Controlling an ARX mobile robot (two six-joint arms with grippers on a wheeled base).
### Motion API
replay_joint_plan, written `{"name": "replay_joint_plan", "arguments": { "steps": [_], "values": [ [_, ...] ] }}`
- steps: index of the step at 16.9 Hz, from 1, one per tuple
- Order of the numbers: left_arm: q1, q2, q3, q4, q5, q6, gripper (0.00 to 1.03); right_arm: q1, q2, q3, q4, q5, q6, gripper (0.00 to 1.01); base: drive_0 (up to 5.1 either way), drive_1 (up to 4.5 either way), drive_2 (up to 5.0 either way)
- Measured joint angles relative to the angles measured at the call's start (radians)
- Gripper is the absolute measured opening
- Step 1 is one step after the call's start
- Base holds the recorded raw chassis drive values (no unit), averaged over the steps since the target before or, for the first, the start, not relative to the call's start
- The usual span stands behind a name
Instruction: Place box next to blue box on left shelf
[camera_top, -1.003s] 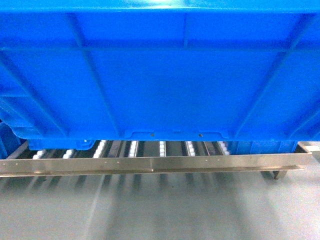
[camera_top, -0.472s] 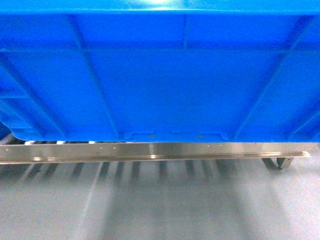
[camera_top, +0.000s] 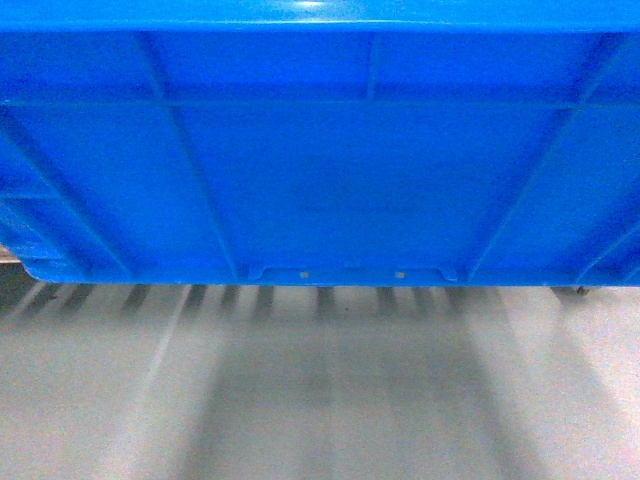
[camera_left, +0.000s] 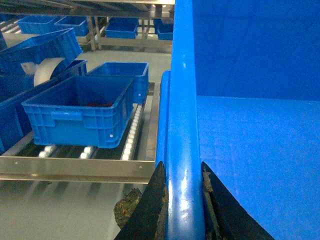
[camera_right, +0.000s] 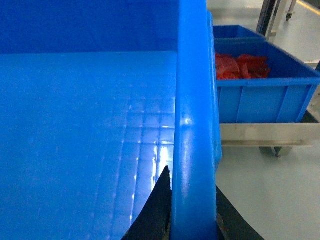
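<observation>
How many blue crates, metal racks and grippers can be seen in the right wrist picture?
Blue crates: 3 (held box, crate with red packets, crate behind it)
Metal rack: 1
Right gripper: 1
Total: 5

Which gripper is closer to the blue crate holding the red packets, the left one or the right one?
Right. The right gripper clamps the box rim on the side where the crate with red packets sits. The left gripper clamps the opposite rim, farther away.
</observation>
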Motion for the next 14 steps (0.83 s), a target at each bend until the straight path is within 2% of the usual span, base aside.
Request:
{"name": "replay_joint_plan", "arguments": {
  "steps": [14],
  "values": [
    [0.000, 0.001, 0.000, -0.001, 0.000, 0.000, 0.11, 0.000, 0.000, -0.002, 0.000, 0.000, 0.000, 0.08, 0.0, 0.00, 0.0]
  ]
}}
